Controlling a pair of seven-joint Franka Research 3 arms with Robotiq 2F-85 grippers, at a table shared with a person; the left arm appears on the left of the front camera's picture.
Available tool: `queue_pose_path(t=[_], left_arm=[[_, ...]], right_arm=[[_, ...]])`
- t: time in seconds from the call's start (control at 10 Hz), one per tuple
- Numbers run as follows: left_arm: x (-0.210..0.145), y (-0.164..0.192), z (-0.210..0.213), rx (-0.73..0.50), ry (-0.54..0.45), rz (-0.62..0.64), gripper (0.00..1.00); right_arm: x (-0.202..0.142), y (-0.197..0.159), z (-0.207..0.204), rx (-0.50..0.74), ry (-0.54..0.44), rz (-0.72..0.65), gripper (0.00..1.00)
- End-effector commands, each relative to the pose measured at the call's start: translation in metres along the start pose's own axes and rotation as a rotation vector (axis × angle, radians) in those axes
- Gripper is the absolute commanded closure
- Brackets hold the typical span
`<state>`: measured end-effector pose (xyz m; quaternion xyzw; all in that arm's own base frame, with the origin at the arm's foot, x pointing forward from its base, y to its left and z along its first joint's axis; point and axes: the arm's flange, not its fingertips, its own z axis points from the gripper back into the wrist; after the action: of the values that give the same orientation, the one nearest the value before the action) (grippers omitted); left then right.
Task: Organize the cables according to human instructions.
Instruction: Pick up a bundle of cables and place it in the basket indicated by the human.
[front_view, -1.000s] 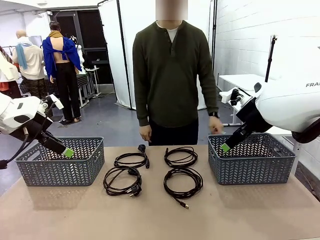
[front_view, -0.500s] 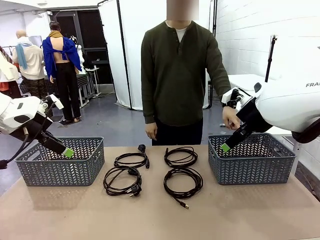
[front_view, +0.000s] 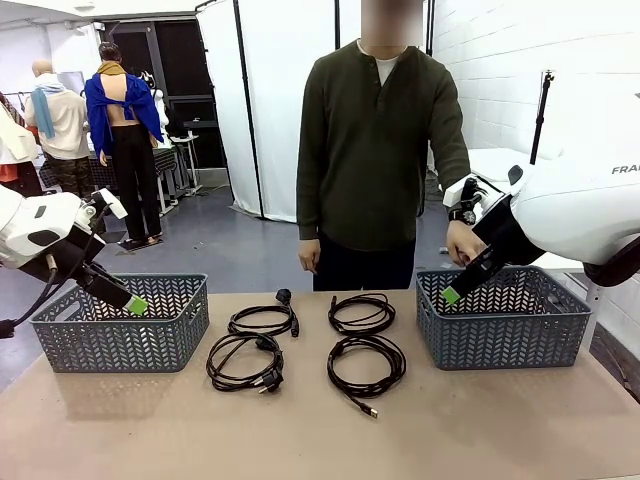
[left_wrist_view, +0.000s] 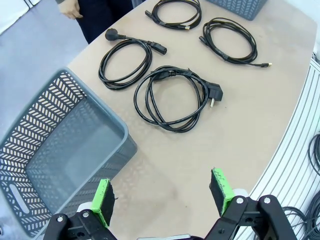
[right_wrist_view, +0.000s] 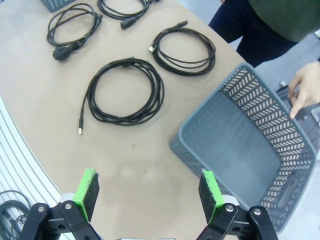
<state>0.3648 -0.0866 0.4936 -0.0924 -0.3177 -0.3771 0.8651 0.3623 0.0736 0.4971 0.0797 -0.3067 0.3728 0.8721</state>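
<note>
Four cables (front_view: 266, 343) lie coiled between two grey baskets (front_view: 120, 340), both pairs of jaws spread wide, empty.

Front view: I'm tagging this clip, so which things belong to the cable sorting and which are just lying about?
Job: far-left cable, near-left cable, far-right cable, near-right cable, left basket, right basket, person.
Lying about: white screen, back table, black pole.

Four coiled black cables (front_view: 265, 343) lie flat before the standing human (front_view: 380, 150).
</note>
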Motion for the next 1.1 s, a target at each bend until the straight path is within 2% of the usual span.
queue_pose_path(t=[0.0, 1.0], left_arm=[[0.0001, 0.0004, -0.001, 0.008, 0.005, 0.01, 0.0], [0.0001, 0.0004, -0.001, 0.008, 0.005, 0.01, 0.0]], right_arm=[[-0.0004, -0.0004, -0.0022, 0.005, 0.001, -0.001, 0.0], [-0.0004, -0.0004, -0.0022, 0.005, 0.001, -0.001, 0.0]])
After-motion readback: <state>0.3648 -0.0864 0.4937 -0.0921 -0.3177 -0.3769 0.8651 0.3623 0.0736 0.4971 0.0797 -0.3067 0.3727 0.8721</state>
